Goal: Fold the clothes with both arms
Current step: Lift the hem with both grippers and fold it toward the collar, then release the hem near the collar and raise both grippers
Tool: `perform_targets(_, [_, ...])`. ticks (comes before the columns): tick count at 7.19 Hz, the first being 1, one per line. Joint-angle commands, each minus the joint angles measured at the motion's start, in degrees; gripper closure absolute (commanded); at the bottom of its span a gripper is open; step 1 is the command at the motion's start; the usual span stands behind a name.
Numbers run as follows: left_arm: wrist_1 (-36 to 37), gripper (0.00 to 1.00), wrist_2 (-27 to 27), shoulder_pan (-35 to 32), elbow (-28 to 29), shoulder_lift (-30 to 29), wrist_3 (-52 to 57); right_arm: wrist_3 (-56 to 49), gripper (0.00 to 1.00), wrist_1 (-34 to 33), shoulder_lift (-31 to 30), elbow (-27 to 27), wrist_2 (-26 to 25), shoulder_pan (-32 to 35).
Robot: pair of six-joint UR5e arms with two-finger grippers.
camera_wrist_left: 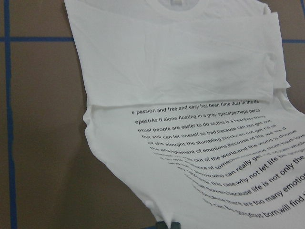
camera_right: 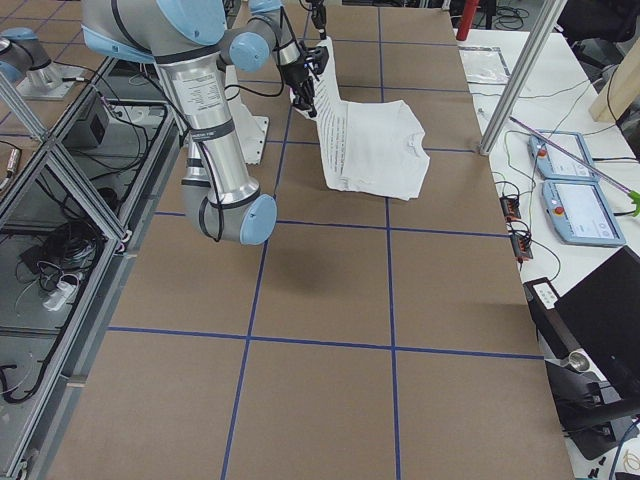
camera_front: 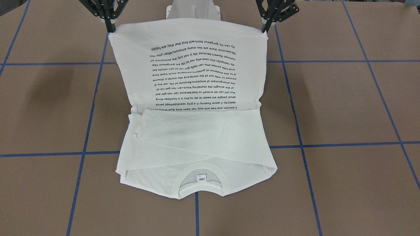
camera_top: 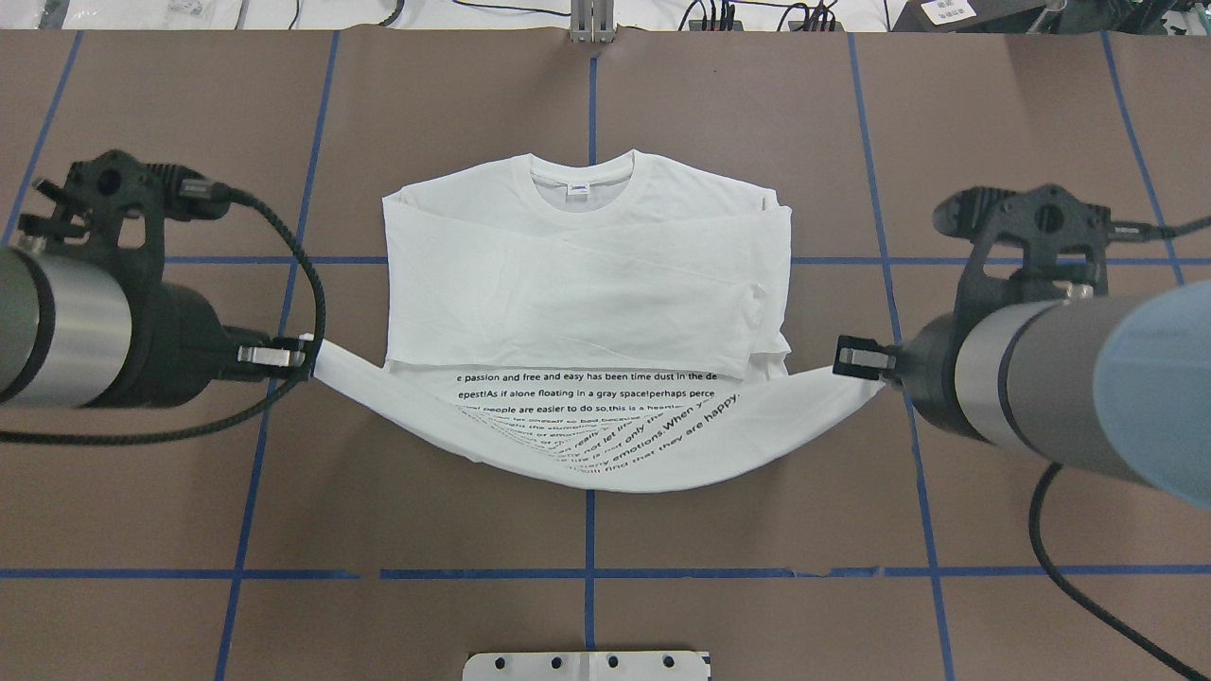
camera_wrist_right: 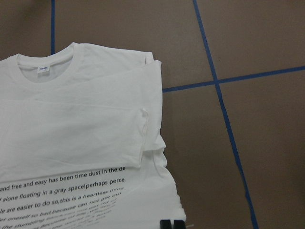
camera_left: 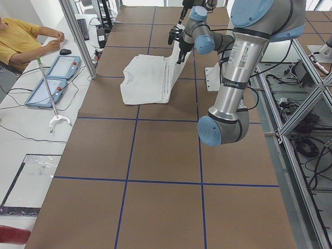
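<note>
Brown tabletop, gridded with blue tape lines. Left arm and right arm flank one white T-shirt at centre. Its collar end lies flat, far from the robot's base, sleeves folded across the chest. The hem end is raised, held taut. Left hand and right hand each pinch a hem corner. Printed text is exposed. Collar carries a small label.

**Held Up at Two Corners**

The left pincer and the right pincer each clamp a hem corner of the white T-shirt. Its printed text reads upside down. The collar lies on the counter.
</note>
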Motion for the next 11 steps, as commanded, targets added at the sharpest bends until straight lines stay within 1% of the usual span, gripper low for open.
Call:
perform_targets(1, [-3.43,1.00,-0.49,-8.24,14.01,-5.57,7.71,-6.81,1.00,4.47,4.83,-13.65,2.36,9.24])
perform_targets(2, [-11.64,1.00,-0.40,-9.74,21.91,-5.68,7.91,-7.35,1.00,12.51,4.93,-21.56,2.37,11.01])
perform_targets(3, [-18.42,1.00,0.12,-9.84,30.87,-6.99,8.00,-8.14,1.00,20.08,6.15,-29.64,2.28,12.59])
perform_targets(4, [-25.10,1.00,0.56,-9.67,39.83,-9.17,7.91,-8.75,1.00,25.29,8.86,-38.42,1.93,13.13])
perform_targets(5, [-30.56,1.00,2.48,-9.58,46.80,-10.85,8.00,-8.85,1.00,30.38,12.54,-47.12,1.67,13.83])
perform_targets(6, [-34.97,1.00,3.02,-9.49,54.09,-13.22,8.00,-9.02,1.00,34.35,14.49,-54.08,1.58,14.97])
perform_targets(7, [-39.89,1.00,3.11,-9.23,59.03,-14.11,8.00,-10.59,1.00,38.48,14.95,-60.07,1.14,15.59])
perform_targets(8, [-42.29,1.00,3.11,-9.14,61.61,-14.38,8.09,-10.87,1.00,42.52,15.04,-63.96,0.70,16.03])
perform_targets(11, [-42.40,1.00,3.11,-9.14,61.81,-14.56,8.09,-11.57,1.00,43.27,14.87,-66.46,0.61,16.47])
